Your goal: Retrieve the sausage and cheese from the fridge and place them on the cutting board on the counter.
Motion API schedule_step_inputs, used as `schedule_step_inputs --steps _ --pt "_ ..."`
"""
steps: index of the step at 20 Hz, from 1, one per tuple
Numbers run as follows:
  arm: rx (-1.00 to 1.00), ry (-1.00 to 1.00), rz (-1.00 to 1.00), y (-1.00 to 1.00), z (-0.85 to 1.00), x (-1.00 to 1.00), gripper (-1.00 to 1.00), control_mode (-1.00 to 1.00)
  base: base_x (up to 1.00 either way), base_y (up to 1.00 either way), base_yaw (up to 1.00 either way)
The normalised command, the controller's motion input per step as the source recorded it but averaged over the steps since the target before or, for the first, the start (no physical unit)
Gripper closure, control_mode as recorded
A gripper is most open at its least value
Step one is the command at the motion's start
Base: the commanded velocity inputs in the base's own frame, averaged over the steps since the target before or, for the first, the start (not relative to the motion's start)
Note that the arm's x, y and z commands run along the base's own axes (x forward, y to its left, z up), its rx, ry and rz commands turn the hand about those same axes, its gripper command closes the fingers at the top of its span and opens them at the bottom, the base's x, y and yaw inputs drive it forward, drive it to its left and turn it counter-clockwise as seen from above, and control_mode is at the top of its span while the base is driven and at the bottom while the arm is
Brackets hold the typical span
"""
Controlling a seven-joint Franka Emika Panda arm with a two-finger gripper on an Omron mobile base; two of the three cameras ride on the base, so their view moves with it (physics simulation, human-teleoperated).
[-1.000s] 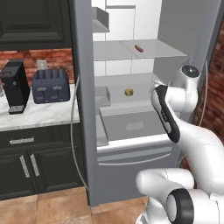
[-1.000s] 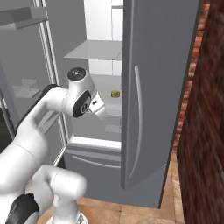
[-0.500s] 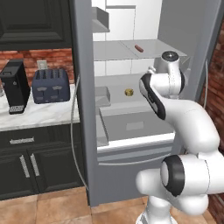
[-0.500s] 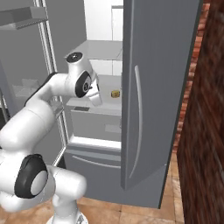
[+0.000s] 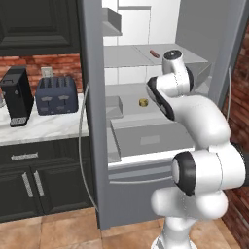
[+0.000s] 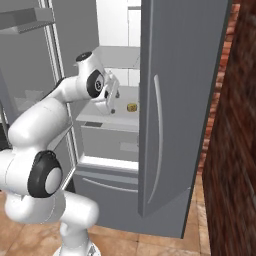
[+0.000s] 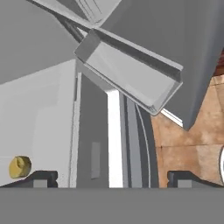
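No words, labels, brands or numbers can be read anywhere: the fridge (image 5: 92, 121), the toaster (image 5: 57, 95) and the coffee maker (image 5: 18, 95) on the bench all show plain surfaces.

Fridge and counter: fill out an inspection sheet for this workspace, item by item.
Surface: white marble counter left of the fridge; no cutting board seen.
Job's things: sausage lies on the upper shelf; cheese sits on the shelf below, apart from the gripper.
Clutter: toaster and black coffee machine on the counter.
Grippers: gripper open, empty, inside the fridge near the cheese.
Cables: nothing seen.
Surroundings: fridge doors open, brick wall, dark cabinets, tiled floor.
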Motion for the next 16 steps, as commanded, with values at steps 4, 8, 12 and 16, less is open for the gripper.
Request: schedule_step_inputs --steps 4,8,12,16 --pt "0.12 0.0 -0.37 -0.14 0.0 0.21 -1.0 -1.0 0.0 0.0 0.0" --pt "0.09 -0.01 -0.32 -0.36 -0.01 0.17 -1.0 -1.0 0.0 0.0 0.0" --pt "0.1 0.0 -0.29 -0.42 0.0 0.06 -1.0 -1.0 0.0 0.0 0.0" --pt "0.1 -0.03 -0.26 -0.34 -0.02 0.1 -1.0 -1.0 0.0 0.0 0.0"
